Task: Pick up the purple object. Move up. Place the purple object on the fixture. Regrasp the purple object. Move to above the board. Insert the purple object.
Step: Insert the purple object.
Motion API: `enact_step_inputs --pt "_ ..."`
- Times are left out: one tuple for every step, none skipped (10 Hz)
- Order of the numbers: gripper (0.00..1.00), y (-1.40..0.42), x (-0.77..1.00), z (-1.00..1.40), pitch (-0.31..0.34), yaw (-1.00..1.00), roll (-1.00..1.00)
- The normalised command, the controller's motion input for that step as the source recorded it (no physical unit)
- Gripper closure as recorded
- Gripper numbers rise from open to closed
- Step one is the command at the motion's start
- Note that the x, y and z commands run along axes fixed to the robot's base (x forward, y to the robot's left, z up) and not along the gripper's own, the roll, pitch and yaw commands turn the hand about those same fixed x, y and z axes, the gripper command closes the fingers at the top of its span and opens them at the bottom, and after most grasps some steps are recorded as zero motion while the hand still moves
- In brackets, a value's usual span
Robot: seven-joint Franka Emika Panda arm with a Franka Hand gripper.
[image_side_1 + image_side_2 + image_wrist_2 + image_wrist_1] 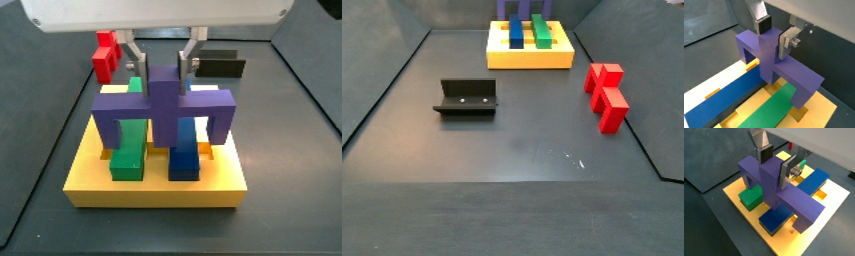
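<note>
My gripper [162, 72] is shut on the top of the middle part of the purple object [160, 105], a flat finger on each side, as both wrist views show [775, 167] [774, 36]. The purple object [784, 193] [761, 47] is upright, prongs down, held above the green bar [127, 160] and the blue bar [185, 160] on the yellow board [154, 190]. Its prong ends hang clear of the board's slots. The black fixture [466, 97] stands empty on the floor, away from the board [529, 58].
Red stepped blocks [607, 95] lie on the dark floor to one side of the board, also seen behind it [104, 55]. The floor has raised edges around it.
</note>
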Motion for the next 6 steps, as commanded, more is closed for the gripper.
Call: enact_step_inputs --pt "1.0 -0.03 -0.09 0.11 0.0 0.0 0.0" --pt "1.0 -0.04 -0.03 0.07 0.0 0.0 0.0" --pt "1.0 -0.01 -0.13 0.03 0.0 0.0 0.0" --pt "1.0 -0.02 -0.19 0.2 0.0 0.0 0.01" --pt "1.0 -0.02 -0.24 0.31 0.0 0.0 0.0" --pt "1.0 0.0 -0.29 0.23 0.0 0.0 0.0"
